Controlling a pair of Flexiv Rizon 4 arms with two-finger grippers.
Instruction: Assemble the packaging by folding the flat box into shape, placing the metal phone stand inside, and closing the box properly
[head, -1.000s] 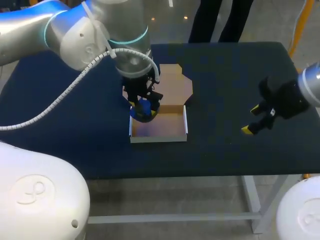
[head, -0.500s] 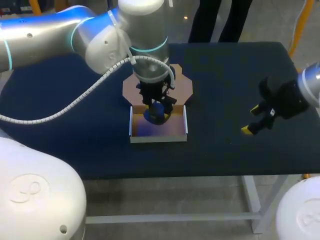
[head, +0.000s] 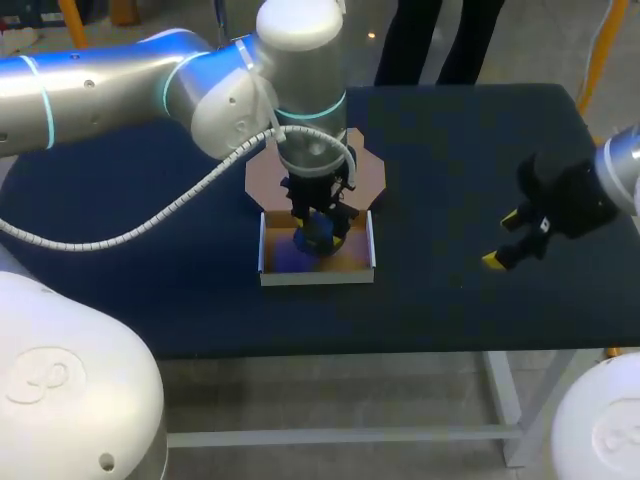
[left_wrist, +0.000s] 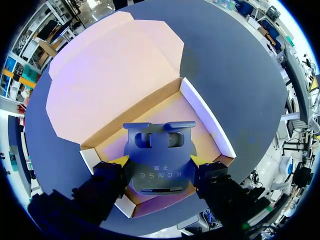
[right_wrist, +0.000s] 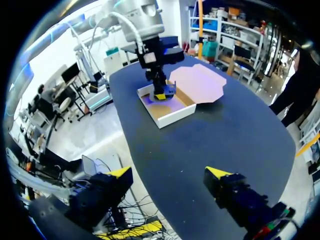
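Dark blue table (head: 450, 300), with the open box (head: 318, 278) at its middle: white outer walls, brown cardboard inside. Its lid (head: 365, 175) lies flat on the far side, corners clipped.

Phone stand (left_wrist: 159, 165): dark blue-grey metal, rounded at the gripper end. It has two cut-outs and a raised lip at the other end, plus a narrow slot low on the plate. It sits within the box walls, toward the far wall. You cannot tell whether it rests on the floor.

Your left gripper (left_wrist: 159, 172) pinches the stand from both sides, a yellow tip against each edge. Your right gripper (right_wrist: 169, 175) hangs over bare table well to the right, fingers spread, nothing between them.

Head view gives you only a blue patch (head: 312, 238) under the left gripper (head: 318, 225). The left wrist view alone shows the stand's shape and the grip. The right wrist view shows the box (right_wrist: 167, 112) from its side, far ahead.

Stand's long axis runs near to far, lipped end toward the lid fold.
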